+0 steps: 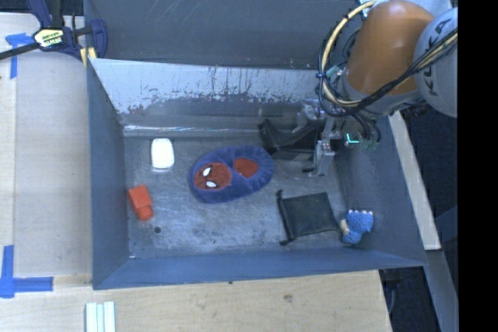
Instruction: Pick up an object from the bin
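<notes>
My gripper hangs low at the back right of the bin, under the orange wrist cover. Directly to its left, touching or nearly touching it, lies a black lumpy object by the back wall. A blue slipper with a red spider-face print sits in the middle of the floor, left and slightly in front of the gripper. A flat black square pouch lies just in front of the gripper. A small blue and white toy rests at the front right corner.
A white rounded block and an orange block lie on the left side of the floor. The arm and its cables lean over the bin's right wall.
</notes>
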Motion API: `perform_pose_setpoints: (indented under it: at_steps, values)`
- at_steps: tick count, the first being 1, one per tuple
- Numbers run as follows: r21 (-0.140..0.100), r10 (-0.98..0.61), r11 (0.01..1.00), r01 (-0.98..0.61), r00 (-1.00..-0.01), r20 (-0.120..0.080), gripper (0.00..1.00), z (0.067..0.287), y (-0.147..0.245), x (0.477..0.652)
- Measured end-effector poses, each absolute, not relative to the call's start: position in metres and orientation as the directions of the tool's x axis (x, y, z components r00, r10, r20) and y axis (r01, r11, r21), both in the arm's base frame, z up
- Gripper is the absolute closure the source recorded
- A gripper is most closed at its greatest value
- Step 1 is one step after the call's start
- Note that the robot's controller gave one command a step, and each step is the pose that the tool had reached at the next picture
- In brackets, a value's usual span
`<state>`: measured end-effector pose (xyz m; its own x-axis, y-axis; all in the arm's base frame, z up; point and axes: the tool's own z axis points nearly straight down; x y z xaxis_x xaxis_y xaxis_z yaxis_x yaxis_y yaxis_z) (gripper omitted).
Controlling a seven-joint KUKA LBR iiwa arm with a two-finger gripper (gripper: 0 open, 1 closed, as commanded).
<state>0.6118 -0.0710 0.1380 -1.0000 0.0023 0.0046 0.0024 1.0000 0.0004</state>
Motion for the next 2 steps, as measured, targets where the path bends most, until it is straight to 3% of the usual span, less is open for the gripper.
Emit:
perform_pose_setpoints:
  at_steps: [1, 2]
  values:
    - [0.001, -0.133, 0.991, -0.133, -0.991, 0.004, 0.0, 0.0668, -0.065, 0.6249]
    - [0.0, -0.133, 0.991, -0.133, -0.991, -0.005, 1.0, 0.0716, -0.0648, 0.6278]
